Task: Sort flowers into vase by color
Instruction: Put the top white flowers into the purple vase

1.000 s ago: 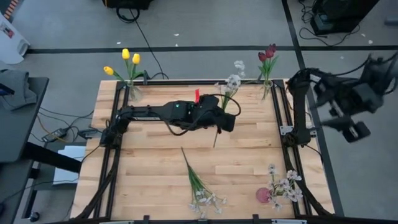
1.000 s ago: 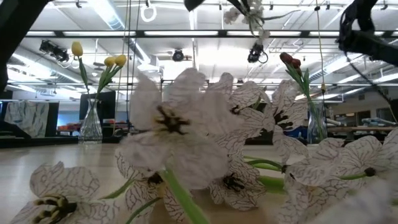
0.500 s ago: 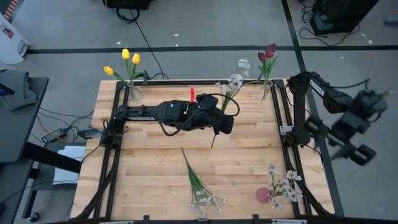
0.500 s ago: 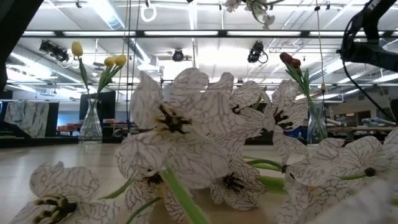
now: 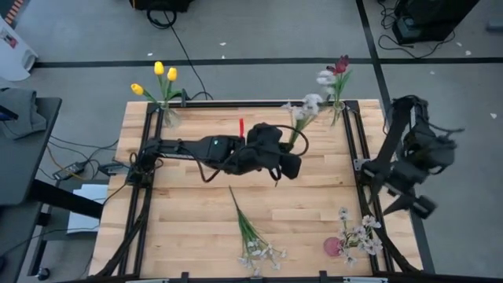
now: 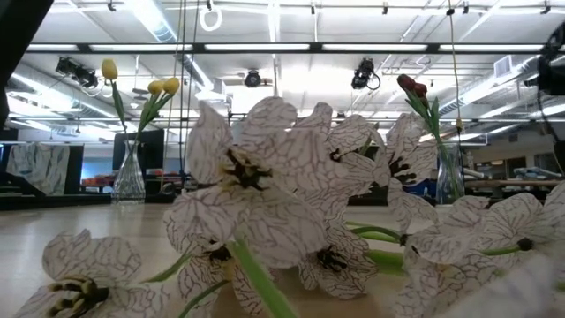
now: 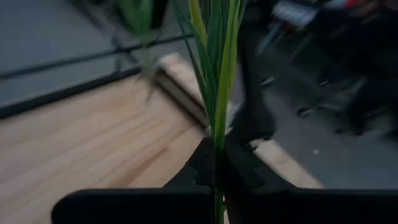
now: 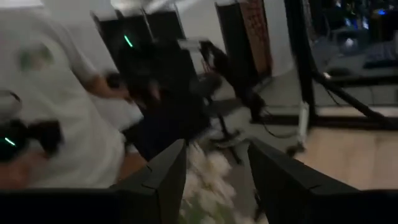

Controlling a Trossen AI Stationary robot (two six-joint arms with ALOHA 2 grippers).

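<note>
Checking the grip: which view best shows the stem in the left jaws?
The left wrist view: the green stem runs straight up from the shut jaws. The high view shows its white blossoms beyond the left gripper; other views show nothing.

we see even, soft light in the high view, w/ faint shadows under the left arm [image 5: 212, 148] at frame centre. the right arm [image 5: 413, 161] at the right edge is motion-smeared. low view: bright ceiling strip lights [image 6: 265, 49] glare across the top, and the whitish blossoms [image 6: 256, 199] up close are soft, out of focus. both wrist views are dim & blurred; the green stem [image 7: 217, 74] is only roughly sharp.
</note>
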